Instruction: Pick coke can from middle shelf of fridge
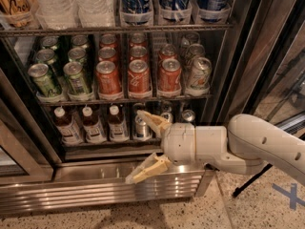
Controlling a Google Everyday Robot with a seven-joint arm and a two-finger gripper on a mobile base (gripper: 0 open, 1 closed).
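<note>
The fridge (pixel 95 194) stands open, with its ribbed steel base grille at the bottom. The middle shelf (pixel 124 100) holds lanes of cans. Red coke cans fill three lanes, with front cans at the left (pixel 108 78), in the middle (pixel 139 77) and at the right (pixel 169 75). My gripper (pixel 142 147) is open, one finger up and one down. It sits below the middle shelf, in front of the lower rack and the base. It holds nothing and is apart from the red cans.
Green cans (pixel 45 80) fill the left lanes and a silver-white can (pixel 198 73) fronts the right lane. Large bottles (pixel 136 4) stand on the rack above. Small brown bottles (pixel 90 125) and a silver can (pixel 141 128) are on the rack below. The door frame (pixel 238 80) is at right.
</note>
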